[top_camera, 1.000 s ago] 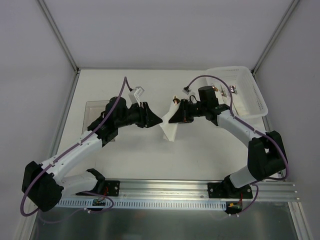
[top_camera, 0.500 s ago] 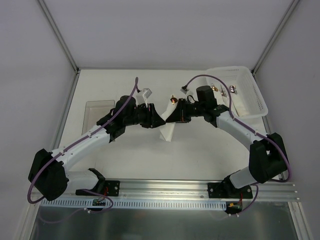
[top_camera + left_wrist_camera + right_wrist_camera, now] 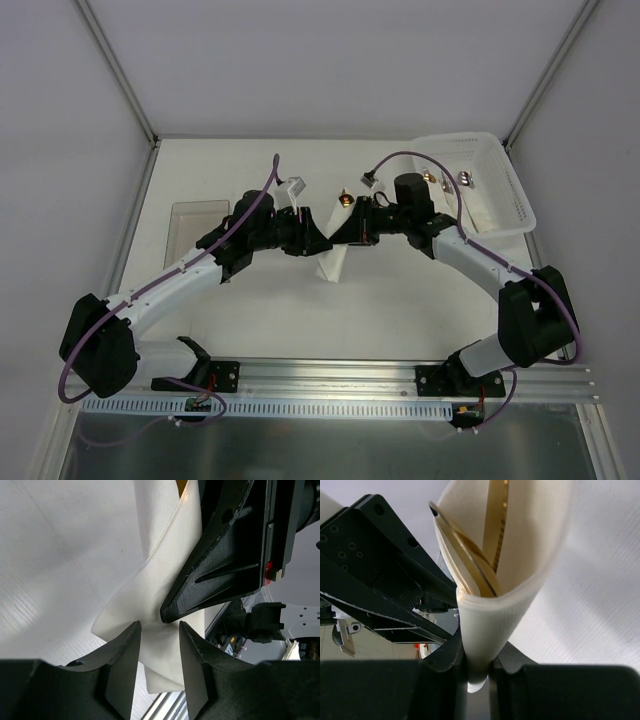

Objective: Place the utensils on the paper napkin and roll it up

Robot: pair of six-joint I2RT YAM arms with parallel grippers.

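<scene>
1. One paper napkin [image 3: 335, 262].
2. Two gold utensils [image 3: 496, 525] showing in its fold.
3. One white basket [image 3: 515, 195], at the far right corner of the bench [image 3: 400, 300], holding several cutlery pieces [image 3: 465, 180].
4. One clear tray [image 3: 190, 222].

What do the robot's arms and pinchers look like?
The left arm and right arm are white tubes with chunky black joints. A purple cable loops along each. The left gripper and right gripper are black, each with two pointed fingers.
</scene>
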